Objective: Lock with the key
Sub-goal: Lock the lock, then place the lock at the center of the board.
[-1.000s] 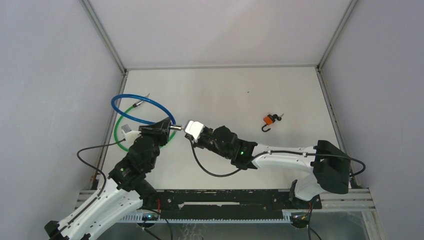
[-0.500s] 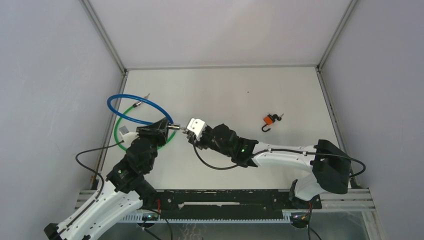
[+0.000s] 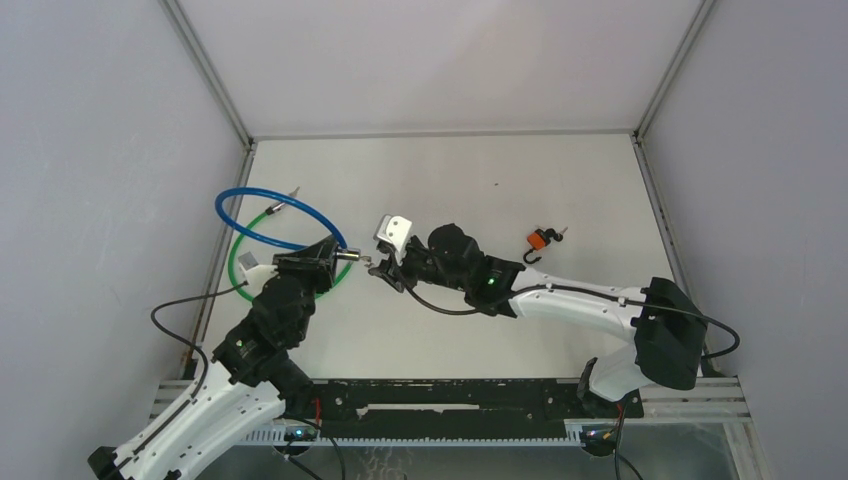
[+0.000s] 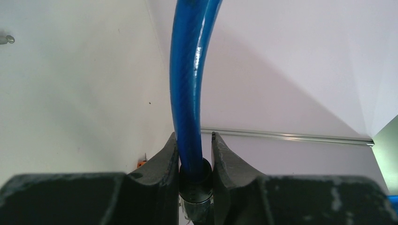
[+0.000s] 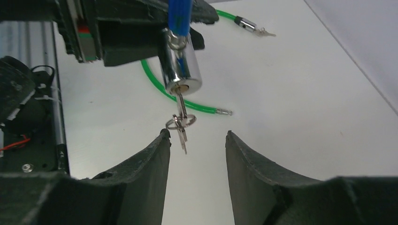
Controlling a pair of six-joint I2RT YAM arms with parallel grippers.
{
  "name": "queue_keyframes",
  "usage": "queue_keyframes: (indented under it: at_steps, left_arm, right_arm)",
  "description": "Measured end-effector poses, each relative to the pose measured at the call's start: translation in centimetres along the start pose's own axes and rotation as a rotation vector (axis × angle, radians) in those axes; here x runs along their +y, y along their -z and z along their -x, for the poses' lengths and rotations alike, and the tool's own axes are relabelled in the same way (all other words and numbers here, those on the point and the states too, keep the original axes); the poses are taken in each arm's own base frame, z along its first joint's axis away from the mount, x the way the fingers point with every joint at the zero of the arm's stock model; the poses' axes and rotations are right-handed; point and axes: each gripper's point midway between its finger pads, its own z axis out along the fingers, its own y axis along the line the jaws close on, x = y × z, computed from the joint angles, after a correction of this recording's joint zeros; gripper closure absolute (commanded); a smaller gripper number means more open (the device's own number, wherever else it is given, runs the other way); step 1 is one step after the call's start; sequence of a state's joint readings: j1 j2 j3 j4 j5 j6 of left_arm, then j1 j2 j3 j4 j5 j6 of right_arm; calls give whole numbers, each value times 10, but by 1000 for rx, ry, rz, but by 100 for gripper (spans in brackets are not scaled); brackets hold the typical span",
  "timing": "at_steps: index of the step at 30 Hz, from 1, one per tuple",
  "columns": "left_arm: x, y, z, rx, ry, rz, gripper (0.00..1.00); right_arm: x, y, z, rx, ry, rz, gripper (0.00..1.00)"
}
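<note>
One key (image 5: 179,102) in blue cable lock (image 5: 180,65), right gripper (image 5: 196,137) apart

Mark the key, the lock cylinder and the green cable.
key (image 5: 180,103), right wrist view, on the blade hanging from the cylinder.
lock cylinder (image 5: 180,68), right wrist view, on its shiny side.
green cable (image 5: 202,108), right wrist view, on the stretch near its metal tip.

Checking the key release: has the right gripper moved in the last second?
Yes. The right gripper has opened and its wrist turned a little, still close to the lock cylinder; the key stays in the lock.
</note>
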State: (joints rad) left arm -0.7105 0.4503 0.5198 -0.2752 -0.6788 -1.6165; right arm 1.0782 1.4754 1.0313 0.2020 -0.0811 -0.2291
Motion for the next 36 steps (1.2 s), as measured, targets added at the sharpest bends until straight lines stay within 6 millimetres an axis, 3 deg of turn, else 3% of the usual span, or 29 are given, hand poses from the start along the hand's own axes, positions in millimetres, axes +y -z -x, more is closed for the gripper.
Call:
queue_keyframes:
  at_steps: [6,14,19,22,24,36]
  left_arm:
    - [1,0,0,0,-3,4,100]
    - [3,0,0,0,-7,8,100]
    - [4,1,1,-2,-11,13,100]
    - [5,1,2,-5,-13,15,100]
    - [5,1,2,-7,-12,14,100]
    - [10,1,3,-9,-25,30,100]
  right_arm:
    - [5,0,21,-39,-17,58,51]
    - [6,-2,44,-77,-32,90,70]
    - [3,-4,40,-67,-44,94,73]
    - [5,-6,36,-55,-50,104,65]
    - [6,-7,33,-44,-56,111,65]
    - [11,-8,27,-27,-67,135,99]
